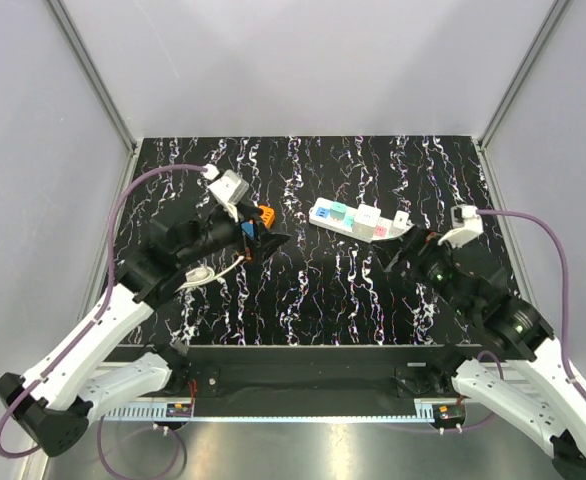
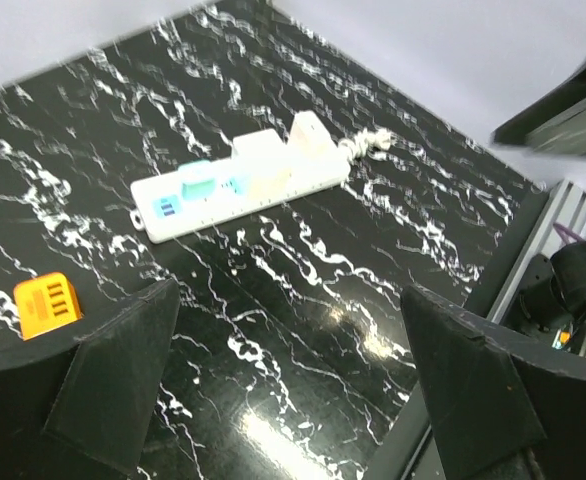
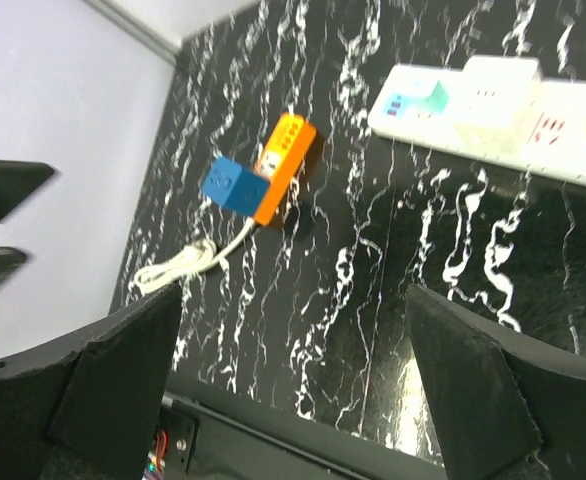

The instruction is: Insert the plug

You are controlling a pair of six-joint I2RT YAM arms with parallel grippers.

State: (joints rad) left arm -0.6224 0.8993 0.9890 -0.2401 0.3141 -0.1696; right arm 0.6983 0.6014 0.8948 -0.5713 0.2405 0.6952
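Observation:
A white power strip (image 1: 356,222) lies right of the table's middle, with teal, white and pink blocks on it; it also shows in the left wrist view (image 2: 241,185) and the right wrist view (image 3: 493,100). An orange block (image 1: 266,214) joined to a blue plug (image 1: 248,229) lies left of it, and both show in the right wrist view, the orange block (image 3: 285,150) and the blue plug (image 3: 233,187). A white cord (image 3: 178,268) trails from them. My left gripper (image 1: 271,241) hovers open and empty just beside the plug. My right gripper (image 1: 395,250) is open and empty near the strip's right end.
The black marbled table (image 1: 303,300) is walled by grey panels on three sides. A metal rail (image 1: 303,385) runs along its near edge. In the left wrist view only the orange block (image 2: 48,303) shows at the left edge.

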